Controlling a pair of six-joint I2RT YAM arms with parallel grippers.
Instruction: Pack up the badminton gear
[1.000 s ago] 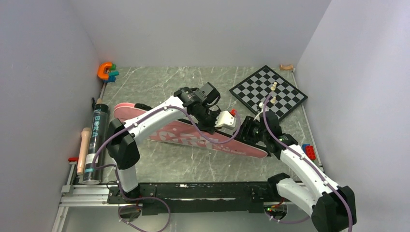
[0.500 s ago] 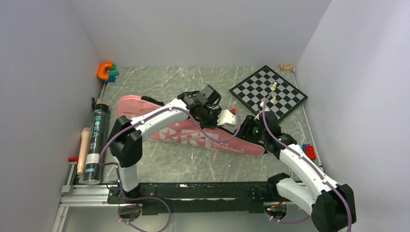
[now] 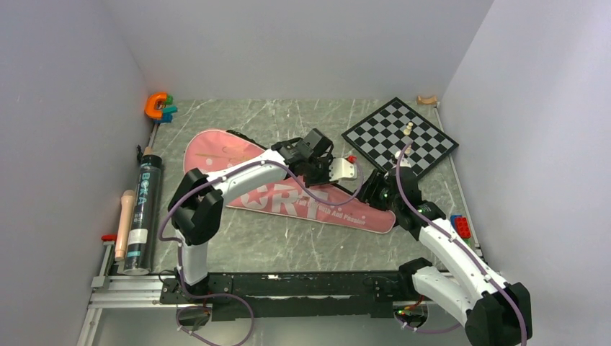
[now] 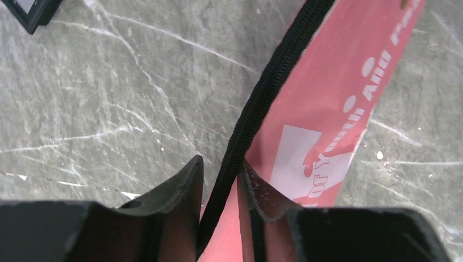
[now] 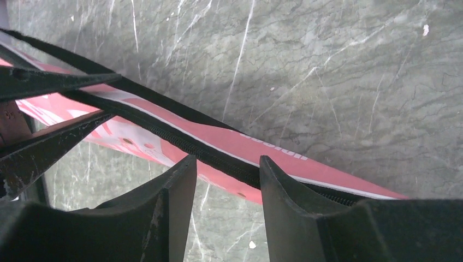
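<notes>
The pink "SPORT" racket bag (image 3: 212, 153) lies flat across the table from back left to front right. My left gripper (image 3: 318, 175) is over its middle, partly open around the bag's black zipper edge (image 4: 273, 76), which runs up between the fingers (image 4: 221, 164); pink bag fabric (image 4: 338, 93) lies to the right of it. My right gripper (image 3: 376, 193) is at the bag's narrow right end, open (image 5: 228, 161), with the bag's zipped edge (image 5: 262, 144) just beyond its fingertips. The long dark tube (image 3: 144, 216) lies along the left wall. Rackets and shuttlecocks are out of view.
A chessboard (image 3: 400, 137) with pale pieces lies at the back right, close behind the right gripper. An orange C-shaped toy (image 3: 155, 106) sits in the back left corner. A pale rod (image 3: 125, 223) lies left of the tube. Red and blue bricks (image 3: 460, 225) sit by the right wall.
The left gripper has moved back and down with the bag's edge. The bag has swung further back on the table and lies flatter, showing more of its face.
</notes>
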